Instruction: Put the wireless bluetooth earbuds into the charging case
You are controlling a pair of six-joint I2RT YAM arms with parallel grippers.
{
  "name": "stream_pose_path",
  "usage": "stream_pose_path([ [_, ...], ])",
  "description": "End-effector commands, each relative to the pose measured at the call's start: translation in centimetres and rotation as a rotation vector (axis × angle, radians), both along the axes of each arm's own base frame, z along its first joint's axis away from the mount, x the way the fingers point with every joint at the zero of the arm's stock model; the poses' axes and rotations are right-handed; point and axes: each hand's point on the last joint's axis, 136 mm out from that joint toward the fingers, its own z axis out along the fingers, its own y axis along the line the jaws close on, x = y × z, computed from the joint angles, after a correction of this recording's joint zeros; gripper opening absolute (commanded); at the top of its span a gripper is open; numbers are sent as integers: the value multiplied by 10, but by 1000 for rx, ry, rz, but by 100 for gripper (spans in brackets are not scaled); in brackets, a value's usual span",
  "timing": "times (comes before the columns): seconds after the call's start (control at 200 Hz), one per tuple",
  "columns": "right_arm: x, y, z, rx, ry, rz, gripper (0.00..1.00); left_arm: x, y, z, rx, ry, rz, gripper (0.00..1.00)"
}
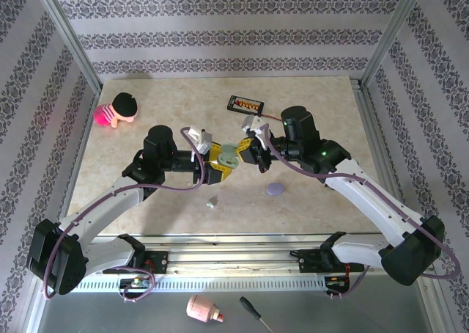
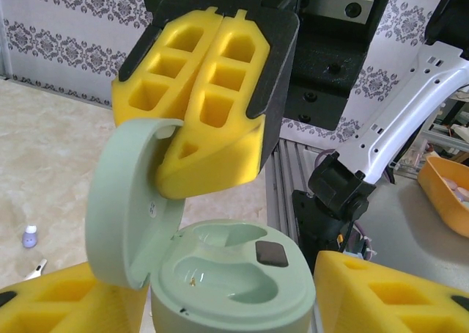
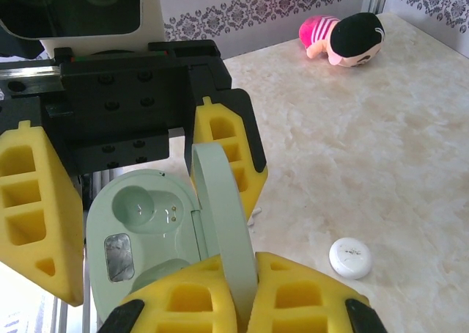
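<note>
Left wrist view: mint-green charging case (image 2: 242, 304) nearest the lens, clamped between the left hand's (image 2: 227, 278) yellow fingers (image 2: 66, 296), lid (image 2: 124, 201) raised. The right hand (image 2: 187, 164) is pinched closed on the lid's rim. One whitish earbud (image 2: 30, 236) lies on the counter (image 2: 58, 149), well apart.

Right wrist view: white round case (image 3: 349, 257) on the counter.

Top view: both hands meet above mid-counter; lavender case (image 1: 275, 189) lies close by.
</note>
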Motion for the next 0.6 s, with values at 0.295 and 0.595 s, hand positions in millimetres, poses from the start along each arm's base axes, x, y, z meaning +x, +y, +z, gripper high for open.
stream_pose_path([
  [0.295,-7,-3,9,25,-24,11,0,-5,-5,17,-36,-57,-33,58],
  [0.595,-6,-2,6,16,-15,14,0,-6,-5,21,-46,-54,-42,37],
])
